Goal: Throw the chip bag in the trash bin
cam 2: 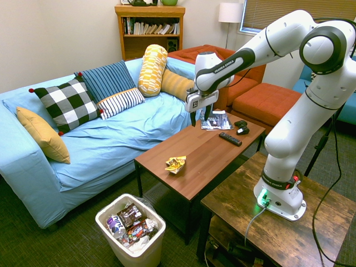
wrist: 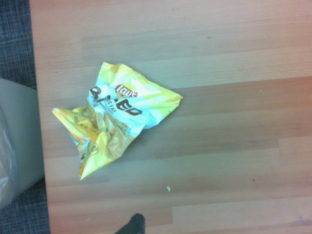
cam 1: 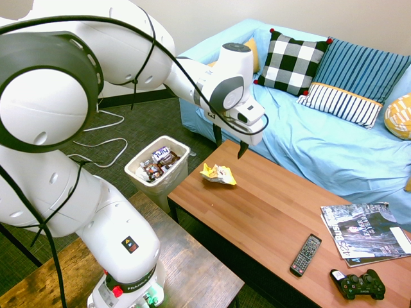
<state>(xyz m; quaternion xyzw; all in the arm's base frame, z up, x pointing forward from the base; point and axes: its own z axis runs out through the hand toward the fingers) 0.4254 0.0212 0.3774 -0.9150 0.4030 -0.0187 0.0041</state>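
The chip bag point(cam 1: 218, 173) lies crumpled on the coffee table point(cam 1: 276, 212), near the table end closest to the trash bin point(cam 1: 158, 168), which stands on the floor just beside that end and is already part-filled with wrappers. The gripper point(cam 1: 228, 144) is held above the table, well apart from the bag, with its fingers spread and nothing between them. The step in hand is judged to be the approach. The gripper is best centred over the raised, folded middle of the bag point(wrist: 114, 124) – not its thin flat corners – and lowered straight down, so that the foil is pinched rather than pushed across the wood.
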